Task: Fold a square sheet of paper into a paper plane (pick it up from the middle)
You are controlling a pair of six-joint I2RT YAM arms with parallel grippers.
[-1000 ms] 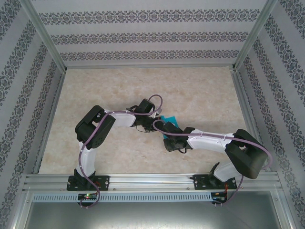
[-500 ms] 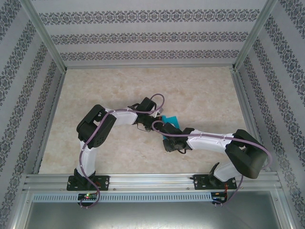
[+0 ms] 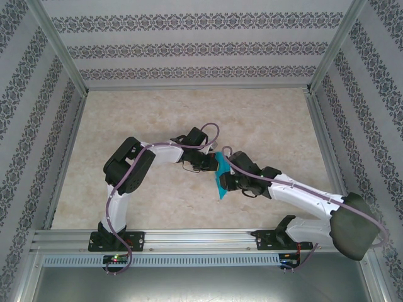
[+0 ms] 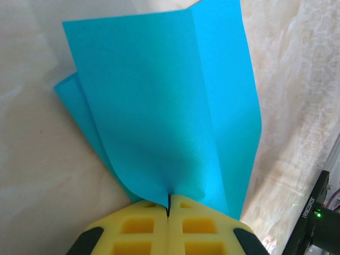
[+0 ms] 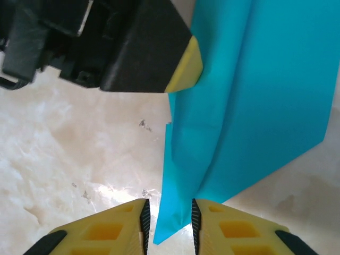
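Note:
The turquoise-blue sheet of paper [image 3: 220, 177] is folded into layers along a centre crease and tapers to a pointed lower end. It is held down at the table by my left gripper alone. My left gripper [image 4: 169, 204] is shut on its folded edge, and the paper [image 4: 159, 106] fans out in front of the yellow fingers. My right gripper [image 5: 170, 219] is open, and the pointed end of the paper [image 5: 249, 95] shows between its two pads. The left gripper's fingertip [image 5: 183, 66] presses the sheet higher up. From above, the left gripper [image 3: 211, 162] and right gripper [image 3: 227, 182] meet at the sheet.
The beige marbled tabletop [image 3: 264, 119] lies beneath, fenced by an aluminium frame [image 3: 195, 88] and patterned walls. The right arm [image 3: 302, 198] stretches diagonally from the near right corner. The left arm's elbow [image 3: 126, 167] bends at the left.
The right arm has swung out and extended, lifting its gripper up from the paper's lower part. The left gripper has barely moved, and the sheet now shows more.

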